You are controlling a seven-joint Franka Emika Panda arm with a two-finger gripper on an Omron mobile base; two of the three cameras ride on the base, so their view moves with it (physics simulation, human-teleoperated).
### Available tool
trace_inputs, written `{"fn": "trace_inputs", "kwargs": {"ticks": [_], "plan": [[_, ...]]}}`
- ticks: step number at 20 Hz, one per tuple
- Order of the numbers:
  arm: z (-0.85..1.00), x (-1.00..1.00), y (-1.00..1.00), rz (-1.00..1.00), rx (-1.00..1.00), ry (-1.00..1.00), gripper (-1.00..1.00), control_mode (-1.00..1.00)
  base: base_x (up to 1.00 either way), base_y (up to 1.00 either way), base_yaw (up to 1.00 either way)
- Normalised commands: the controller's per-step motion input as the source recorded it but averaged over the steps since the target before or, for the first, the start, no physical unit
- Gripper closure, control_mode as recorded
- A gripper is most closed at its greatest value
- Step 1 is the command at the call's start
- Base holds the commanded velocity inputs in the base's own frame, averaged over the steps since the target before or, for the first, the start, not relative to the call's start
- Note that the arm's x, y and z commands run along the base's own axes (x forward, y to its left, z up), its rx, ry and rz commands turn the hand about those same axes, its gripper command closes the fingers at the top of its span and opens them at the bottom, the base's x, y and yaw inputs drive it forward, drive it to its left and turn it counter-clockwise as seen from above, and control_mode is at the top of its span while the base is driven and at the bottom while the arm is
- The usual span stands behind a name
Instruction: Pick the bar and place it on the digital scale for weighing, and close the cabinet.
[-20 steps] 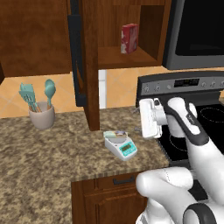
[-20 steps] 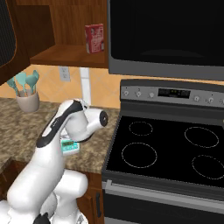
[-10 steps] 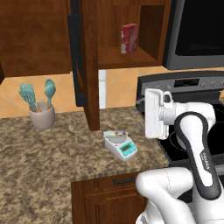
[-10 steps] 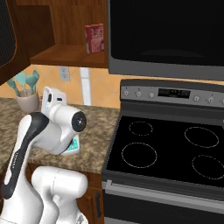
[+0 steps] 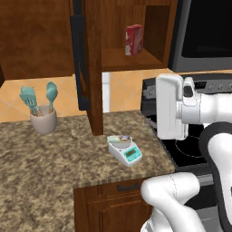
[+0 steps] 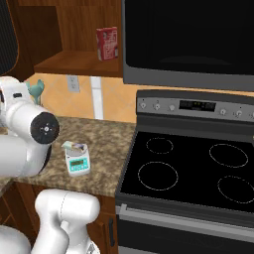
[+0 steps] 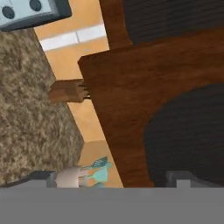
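You have the bar (image 5: 120,138) already lying on the digital scale (image 5: 125,150), at the far end of its plate, with the teal display panel facing the counter's front edge; in the right base view the same pale bar (image 6: 73,146) sits on top of the scale (image 6: 77,160). The scale stands on the speckled granite counter (image 5: 50,163), just in front of the open cabinet door (image 5: 89,63), which stands edge-on toward you with its long black handle (image 5: 78,59) on the left face. The cabinet (image 5: 136,59) is still open, and on its shelf stands a red box (image 5: 134,39) (there is printing on its face, but it is too small to read). The stove's control panel (image 6: 198,105) carries a dark display with faint marks you cannot make out either.

The gripper (image 7: 113,180) shows as two grey fingertips at the bottom of the hand view, set well apart with nothing between them, so read it as spread wide. It faces the door's dark panel (image 7: 188,135). A utensil crock (image 5: 43,118) with teal tools stands left on the counter.
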Motion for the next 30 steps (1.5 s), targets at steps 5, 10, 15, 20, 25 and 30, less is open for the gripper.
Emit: {"fn": "trace_inputs", "kwargs": {"ticks": [5,10,15,20,25,30], "plan": [[0.22,-0.96,0.70,0.00,0.02,-0.31,-1.00,-1.00,0.00,0.00,0.00],[-0.05,-0.73,0.91,0.00,0.07,-0.11,-1.00,-1.00,0.00,0.00,0.00],[-0.21,-0.30,0.80,-0.09,0.13,-0.02,-1.00,-1.00,0.00,0.00,0.00],[-0.54,-0.01,0.91,-0.12,0.18,-0.17,-1.00,-1.00,0.00,0.00,0.00],[-0.61,0.02,0.79,-0.23,0.21,-0.16,-1.00,-1.00,0.00,0.00,0.00],[-0.59,0.45,0.52,-0.13,0.16,-0.08,-1.00,-1.00,0.00,0.00,0.00]]}}
